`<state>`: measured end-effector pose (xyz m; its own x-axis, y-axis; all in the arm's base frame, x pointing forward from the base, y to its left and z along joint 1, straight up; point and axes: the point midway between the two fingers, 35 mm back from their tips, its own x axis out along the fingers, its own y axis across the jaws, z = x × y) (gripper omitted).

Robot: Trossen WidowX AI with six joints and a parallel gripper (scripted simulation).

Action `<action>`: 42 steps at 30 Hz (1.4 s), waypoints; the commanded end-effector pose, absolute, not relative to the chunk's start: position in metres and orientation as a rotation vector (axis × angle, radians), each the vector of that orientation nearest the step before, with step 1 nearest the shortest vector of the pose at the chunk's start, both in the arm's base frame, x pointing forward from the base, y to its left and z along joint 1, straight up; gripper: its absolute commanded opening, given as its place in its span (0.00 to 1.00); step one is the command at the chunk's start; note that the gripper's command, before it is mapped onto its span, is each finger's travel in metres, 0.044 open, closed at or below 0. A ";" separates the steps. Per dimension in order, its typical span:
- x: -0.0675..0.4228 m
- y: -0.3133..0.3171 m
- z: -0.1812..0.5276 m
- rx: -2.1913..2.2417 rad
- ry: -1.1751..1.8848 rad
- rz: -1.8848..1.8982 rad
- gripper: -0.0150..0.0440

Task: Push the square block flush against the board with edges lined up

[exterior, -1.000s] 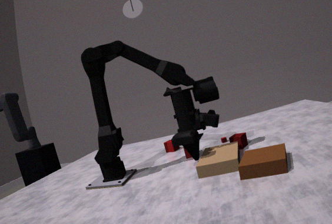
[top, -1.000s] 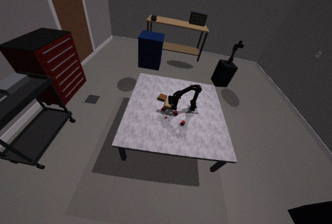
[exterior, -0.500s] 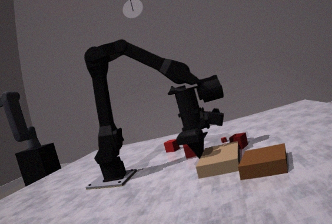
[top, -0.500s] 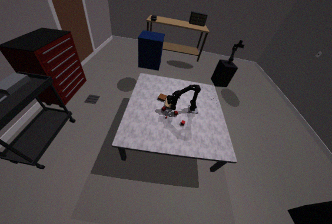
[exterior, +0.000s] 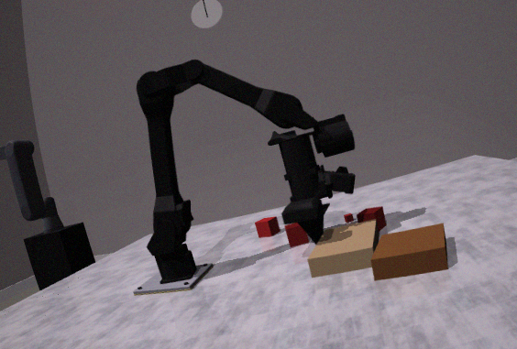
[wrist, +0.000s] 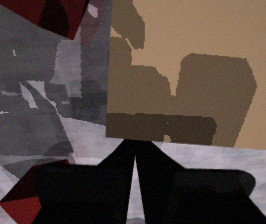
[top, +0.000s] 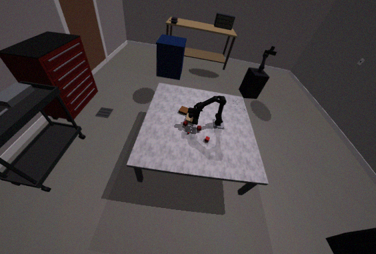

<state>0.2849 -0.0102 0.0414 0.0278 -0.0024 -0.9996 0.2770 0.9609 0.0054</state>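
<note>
The square block [exterior: 341, 251] [wrist: 195, 40] [top: 189, 117] is a flat tan slab on the table [exterior: 275, 309] [top: 160, 151]. The board [exterior: 410, 251] [top: 183, 109] is a darker brown slab right beside it. Their near corners look to be touching, and a thin wedge of gap opens toward the far side. My gripper [exterior: 316, 235] [wrist: 135, 136] is shut and empty. Its tips are down at table level, against the block's side facing away from the board. In the wrist view its shadow falls across the block.
Several small red cubes lie around the gripper: one [exterior: 267, 226], one [exterior: 296, 234] [wrist: 17, 205] beside the fingers, and one [exterior: 372, 215] behind the block. The arm's base plate [exterior: 174, 283] is to the left in the exterior view.
</note>
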 end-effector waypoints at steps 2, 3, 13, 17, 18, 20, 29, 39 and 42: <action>0.291 -0.012 0.041 0.218 1.532 -0.213 0.25; 0.292 -0.012 0.041 0.218 1.532 -0.213 0.25; 0.301 -0.014 0.042 0.218 1.531 -0.213 0.25; 0.304 -0.016 0.042 0.218 1.530 -0.213 0.25; 0.305 -0.016 0.042 0.218 1.530 -0.213 0.25; 0.307 -0.016 0.042 0.218 1.530 -0.213 0.25; 0.309 -0.017 0.043 0.218 1.530 -0.213 0.25; 0.294 -0.012 0.042 0.218 1.531 -0.213 0.25; 0.289 -0.011 0.041 0.218 1.532 -0.213 0.25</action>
<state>0.2965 -0.0128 0.0435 0.0345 -0.0008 -0.9994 0.2668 0.9637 0.0084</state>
